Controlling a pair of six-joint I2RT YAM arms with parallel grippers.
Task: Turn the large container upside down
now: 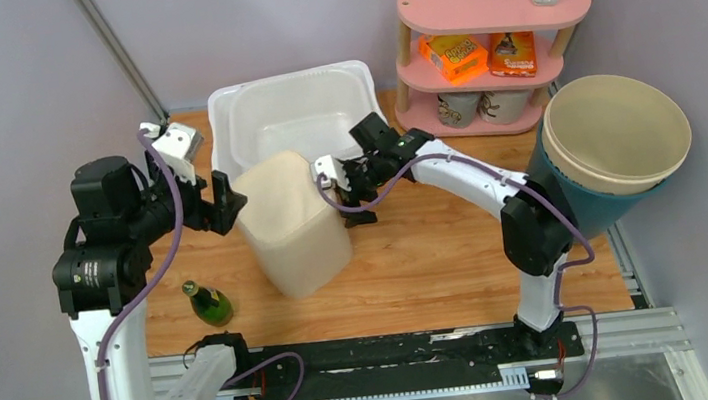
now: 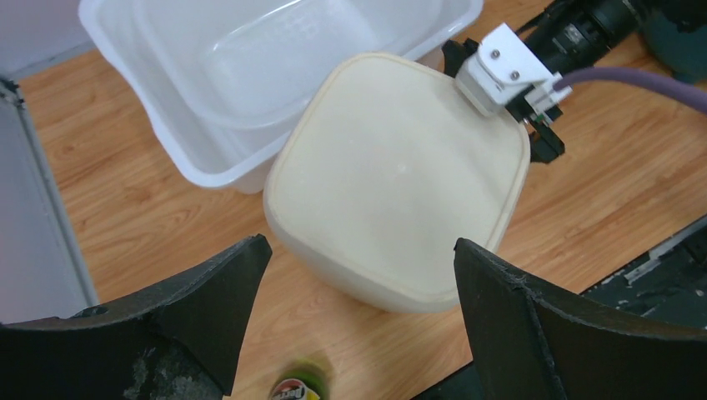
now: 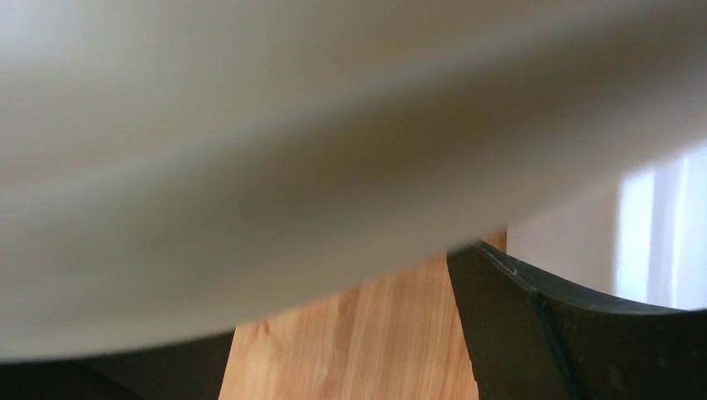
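Observation:
The large cream container (image 1: 290, 222) stands left of the middle of the wooden table with its flat base facing up and its sides widening toward the table; it also shows in the left wrist view (image 2: 400, 179). My left gripper (image 1: 225, 203) is open and empty, just off the container's left side, apart from it (image 2: 360, 244). My right gripper (image 1: 354, 195) is open at the container's upper right side. In the right wrist view the container's blurred wall (image 3: 292, 125) fills the top, right over the open right gripper (image 3: 346, 308). Whether it touches is unclear.
A clear white tub (image 1: 295, 116) sits right behind the container. A green bottle (image 1: 209, 302) lies at the front left. A pink shelf (image 1: 493, 43) with boxes and cups stands at the back right. A cream bowl in a teal bowl (image 1: 616, 145) sits at the right edge.

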